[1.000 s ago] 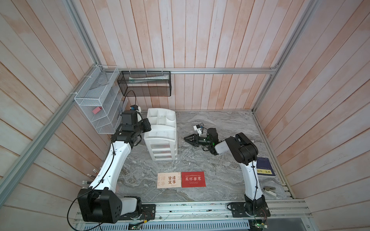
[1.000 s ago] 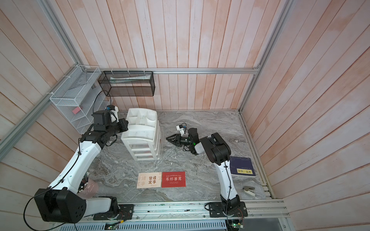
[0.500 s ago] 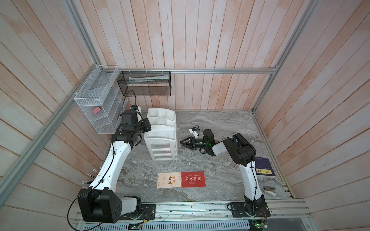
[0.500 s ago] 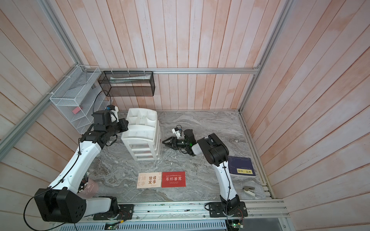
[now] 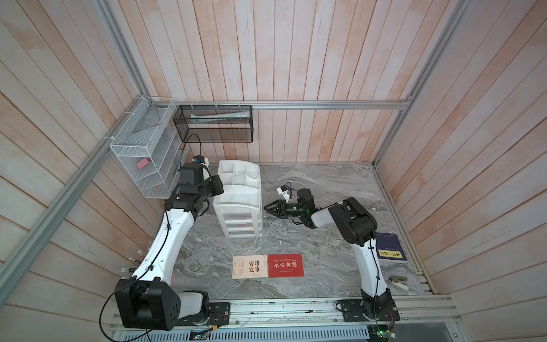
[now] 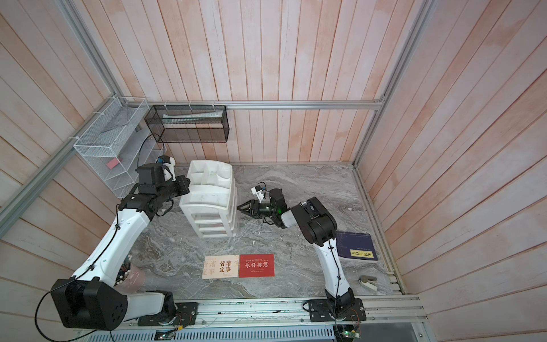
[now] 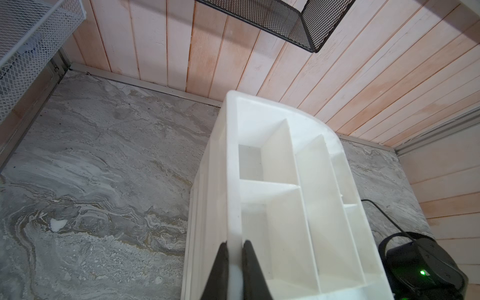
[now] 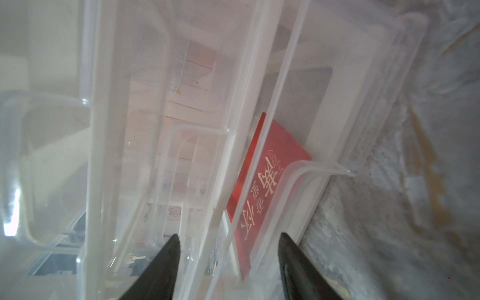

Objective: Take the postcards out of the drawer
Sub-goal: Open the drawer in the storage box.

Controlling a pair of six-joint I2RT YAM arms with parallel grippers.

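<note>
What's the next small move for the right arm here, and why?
Probably ease the right gripper forward until its open jaws straddle the red postcard in the clear drawer: the card lies just ahead, ungripped, and the left gripper clamps the organizer's rim.

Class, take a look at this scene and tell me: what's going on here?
A two-armed robot is taking postcards out of a white drawer organizer. Its left hand is pinched shut on the organizer's top rim. Its right hand, open and empty, is close to the clear drawers, where one red postcard lies inside. A cream postcard and a second red postcard lie side by side on the table.
</note>
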